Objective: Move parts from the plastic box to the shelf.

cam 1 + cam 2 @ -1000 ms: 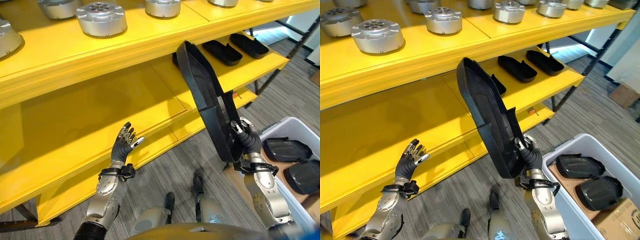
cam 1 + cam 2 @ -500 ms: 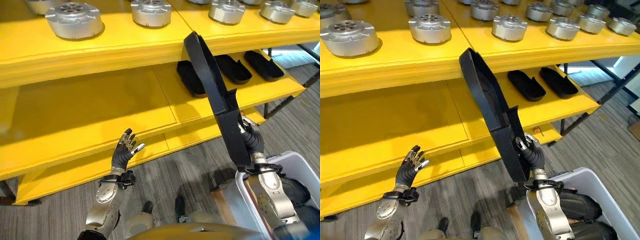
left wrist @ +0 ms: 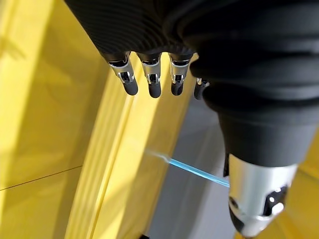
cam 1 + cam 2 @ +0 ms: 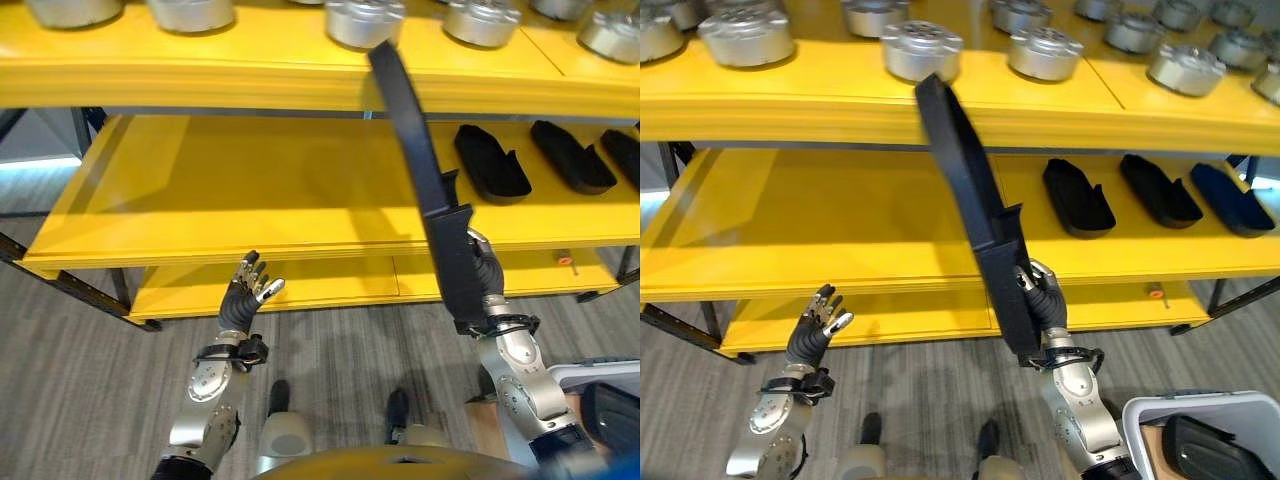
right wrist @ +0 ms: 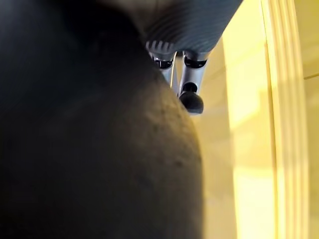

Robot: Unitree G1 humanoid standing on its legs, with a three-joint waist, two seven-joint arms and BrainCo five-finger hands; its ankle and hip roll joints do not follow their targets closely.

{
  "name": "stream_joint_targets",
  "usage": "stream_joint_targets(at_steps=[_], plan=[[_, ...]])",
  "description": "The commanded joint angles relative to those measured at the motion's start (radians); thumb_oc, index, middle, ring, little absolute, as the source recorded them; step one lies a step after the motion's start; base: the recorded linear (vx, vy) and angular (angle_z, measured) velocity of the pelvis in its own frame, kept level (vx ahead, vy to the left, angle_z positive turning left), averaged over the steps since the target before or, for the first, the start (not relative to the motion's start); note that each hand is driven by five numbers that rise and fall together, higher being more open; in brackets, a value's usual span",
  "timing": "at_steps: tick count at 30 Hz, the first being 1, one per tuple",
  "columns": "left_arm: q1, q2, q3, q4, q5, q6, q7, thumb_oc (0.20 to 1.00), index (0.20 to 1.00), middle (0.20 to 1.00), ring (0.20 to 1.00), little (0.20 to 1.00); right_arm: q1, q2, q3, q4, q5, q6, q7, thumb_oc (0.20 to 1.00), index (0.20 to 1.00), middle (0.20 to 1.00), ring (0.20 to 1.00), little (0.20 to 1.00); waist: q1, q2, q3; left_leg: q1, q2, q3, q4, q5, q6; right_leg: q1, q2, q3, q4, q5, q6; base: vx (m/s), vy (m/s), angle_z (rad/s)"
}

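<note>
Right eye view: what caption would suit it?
Right hand holds a long black part upright before the yellow shelf.

Matt black plastic part [image 4: 975, 200], glossy yellow shelf [image 4: 840, 220]; machined silver metal discs [image 4: 921, 49], grey carpet floor [image 4: 70, 390]

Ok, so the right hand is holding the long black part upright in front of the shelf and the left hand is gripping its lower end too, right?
Not quite. The right hand does hold the long black part upright before the yellow shelf, but the left hand is open and apart from it, holding nothing, as the right eye view shows.
</note>
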Motion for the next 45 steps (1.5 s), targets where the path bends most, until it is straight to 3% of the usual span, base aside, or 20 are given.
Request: stream_joint_targets(at_steps=[1,7,13,23,34,45], plan=[[0.021,0.041,-0.010,-0.084,0.011,-0.027,-0.023,1.000,1.000,1.000,1.000,1.000,-0.137,0.009,-0.057,-0.006,0.023,-0.035,-0.026,0.200,0.200,0.200,0.200,0.200,0.030,0.007,-0.049,-0.030,-0.016,0.032,0.046,-0.024,0.045,0.067,-0.090,0.024,0.102,-0.055,0.105,0.16,0.260,0.01],[-0.010,0.062,-0.032,-0.093,-0.001,-0.017,0.006,1.000,1.000,1.000,1.000,1.000,-0.317,0.021,-0.029,0.062,0.033,-0.032,-0.088,0.200,0.200,0.200,0.200,0.200,0.067,-0.016,-0.030,-0.090,-0.047,0.020,0.094,-0.049,0.056,0.056,-0.121,0.002,0.084,-0.039,0.116,0.04,0.081,0.08],[-0.005,0.062,-0.029,-0.099,-0.004,-0.012,0.019,1.000,1.000,1.000,1.000,1.000,-0.331,0.028,-0.019,0.039,-0.026,-0.024,-0.108,0.200,0.200,0.200,0.200,0.200,0.075,-0.016,-0.006,-0.110,-0.042,0.012,0.093,-0.042,0.057,0.036,-0.115,-0.005,0.085,-0.035,0.115,0.00,-0.004,0.06],[0.020,0.049,-0.018,-0.102,0.007,-0.021,0.001,1.000,1.000,1.000,1.000,1.000,-0.319,-0.053,0.085,-0.124,-0.151,-0.020,0.022,0.200,0.200,0.200,0.200,0.200,0.063,-0.013,0.009,-0.090,-0.028,0.009,0.086,-0.038,0.044,0.042,-0.102,-0.004,0.097,-0.058,0.111,0.00,-0.007,0.00],[0.028,0.069,-0.022,-0.111,0.002,-0.023,-0.028,1.000,1.000,1.000,1.000,1.000,-0.366,-0.121,0.163,-0.122,-0.188,-0.001,0.097,0.200,0.200,0.200,0.200,0.200,0.072,-0.014,0.012,-0.080,-0.027,0.003,0.075,-0.035,0.040,0.053,-0.101,-0.018,0.093,-0.060,0.114,0.00,-0.006,-0.01],[0.022,0.092,-0.040,-0.113,-0.006,-0.026,-0.030,1.000,1.000,1.000,1.000,1.000,-0.471,-0.128,0.140,0.102,-0.309,0.041,-0.002,0.200,0.200,0.200,0.200,0.200,0.096,-0.013,0.024,-0.088,-0.035,-0.011,0.077,-0.034,0.043,0.054,-0.103,-0.033,0.094,-0.060,0.113,0.00,0.000,0.00]])
